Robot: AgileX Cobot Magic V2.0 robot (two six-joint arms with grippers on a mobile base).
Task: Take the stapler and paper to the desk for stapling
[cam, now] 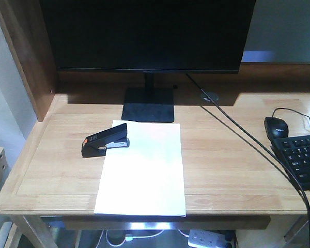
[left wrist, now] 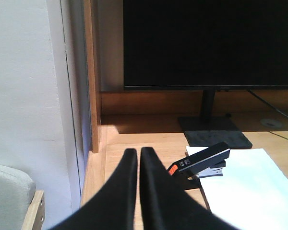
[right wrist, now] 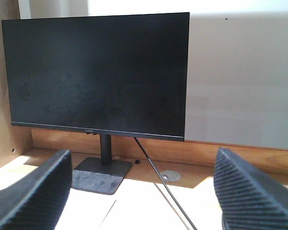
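Black stapler [cam: 105, 140] gripped the paper [cam: 142, 170] corner on the worktop [cam: 232, 155] — left jaws together, right jaws apart, so bumping it could skew sheets.

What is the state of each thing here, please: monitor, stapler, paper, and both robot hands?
Monitor: screen dark, standing upright.
Stapler: its mouth over the paper's left edge, not held.
Paper: lying flat on the desk.
Left hand: fingers together, holding nothing.
Right hand: fingers wide apart, holding nothing.
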